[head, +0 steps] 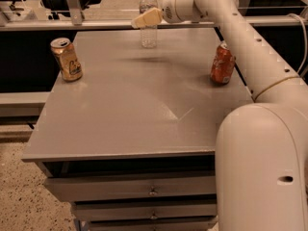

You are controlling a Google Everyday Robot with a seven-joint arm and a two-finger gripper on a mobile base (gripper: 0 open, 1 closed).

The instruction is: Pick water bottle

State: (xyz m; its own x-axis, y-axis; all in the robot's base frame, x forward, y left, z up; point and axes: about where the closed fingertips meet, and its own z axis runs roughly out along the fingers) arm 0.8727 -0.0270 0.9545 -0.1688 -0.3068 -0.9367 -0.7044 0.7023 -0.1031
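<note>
The water bottle (148,35) is clear plastic with a white cap. It stands upright at the far edge of the grey table (144,109), near the middle. My gripper (140,22) reaches in from the right at the bottle's mid-height. Its cream tip lies across the front of the bottle and hides the label area. I cannot tell whether it touches the bottle.
A gold can (66,59) stands at the table's left edge. An orange-red can (223,64) stands at the right edge, beside my arm (250,47). My white body (264,172) fills the lower right. Drawers (153,191) sit under the tabletop. A rail and shelving run behind the table.
</note>
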